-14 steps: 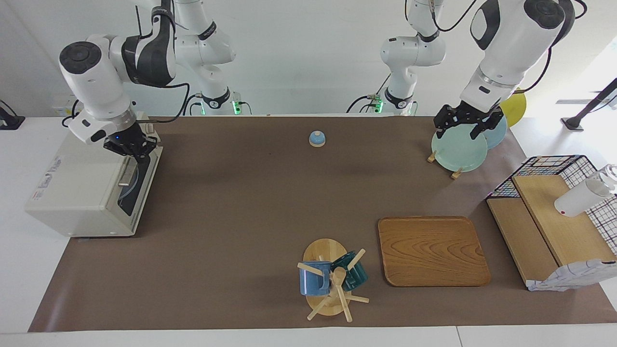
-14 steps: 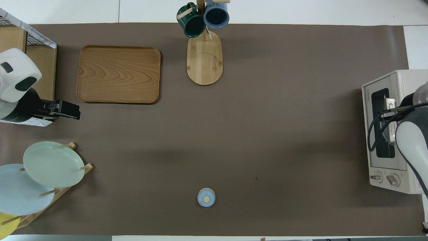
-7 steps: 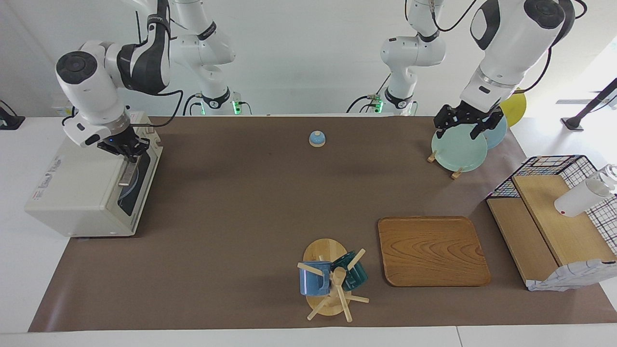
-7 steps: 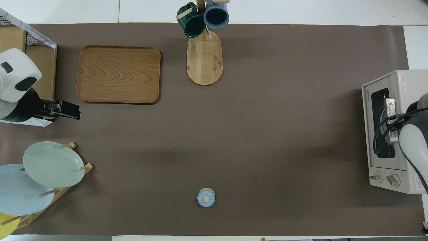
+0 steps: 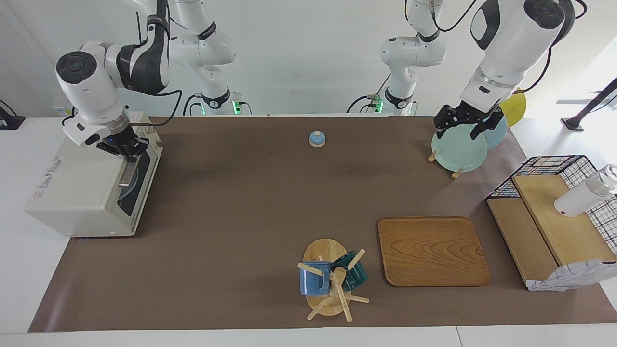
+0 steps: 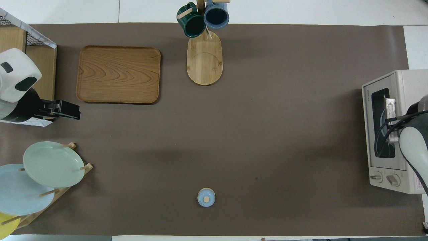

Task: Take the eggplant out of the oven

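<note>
The cream-white oven [image 5: 82,193] stands at the right arm's end of the table, its dark glass door shut; it also shows in the overhead view [image 6: 398,100]. Its metal bar handle [image 5: 127,174] runs along the door's top edge. My right gripper [image 5: 124,147] hangs over the oven's top front edge, at the middle of the handle. The eggplant is hidden; only a pale round shape [image 5: 133,182] shows through the glass. My left gripper [image 5: 466,127] waits, open and empty, between the plate rack and the wooden tray.
A rack with light green and blue plates [image 5: 458,150] stands at the left arm's end. A small blue bell [image 5: 316,139], a wooden tray [image 5: 431,250], a mug tree with two mugs [image 5: 330,279] and a wire basket with a shelf [image 5: 554,212] are on the brown mat.
My right gripper has shifted only slightly and is still at the door handle. The left arm has not moved.
</note>
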